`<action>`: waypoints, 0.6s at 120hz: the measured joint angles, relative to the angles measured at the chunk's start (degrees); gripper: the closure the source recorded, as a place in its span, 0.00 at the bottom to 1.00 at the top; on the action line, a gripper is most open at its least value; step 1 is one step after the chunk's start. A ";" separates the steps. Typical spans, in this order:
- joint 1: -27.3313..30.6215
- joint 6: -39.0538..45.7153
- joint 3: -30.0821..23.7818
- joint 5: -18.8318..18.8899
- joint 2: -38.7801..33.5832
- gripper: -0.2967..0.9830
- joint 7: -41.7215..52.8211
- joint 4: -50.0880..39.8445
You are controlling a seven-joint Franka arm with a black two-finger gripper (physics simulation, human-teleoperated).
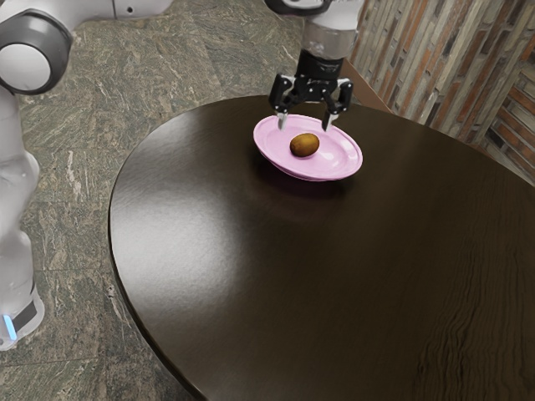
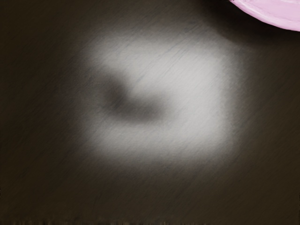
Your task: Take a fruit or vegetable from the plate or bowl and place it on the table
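The brown fruit (image 1: 304, 145) is lying on the pink plate (image 1: 343, 159), below the hand (image 1: 304, 123) and seemingly off to one side, while the fingers (image 1: 328, 124) are standing apart.

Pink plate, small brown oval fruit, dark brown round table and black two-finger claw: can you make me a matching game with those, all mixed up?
Things:
1. Small brown oval fruit
2. Black two-finger claw
3. Dark brown round table
4. Pink plate

Places and states:
A. Under the plate
B. Lying on the plate
C. Resting on the table
D. Open, holding nothing

Right pairs: 1-B, 2-D, 3-A, 4-C
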 joint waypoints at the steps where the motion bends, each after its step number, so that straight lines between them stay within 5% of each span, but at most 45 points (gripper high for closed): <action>1: -0.09 -0.05 0.01 -0.01 -0.10 0.23 -0.57 -0.01; 34: -0.79 -3.02 1.10 0.06 -2.88 0.23 -15.30 -0.39; 72: 7.28 -6.02 11.52 -0.93 -2.62 0.23 -18.36 -3.61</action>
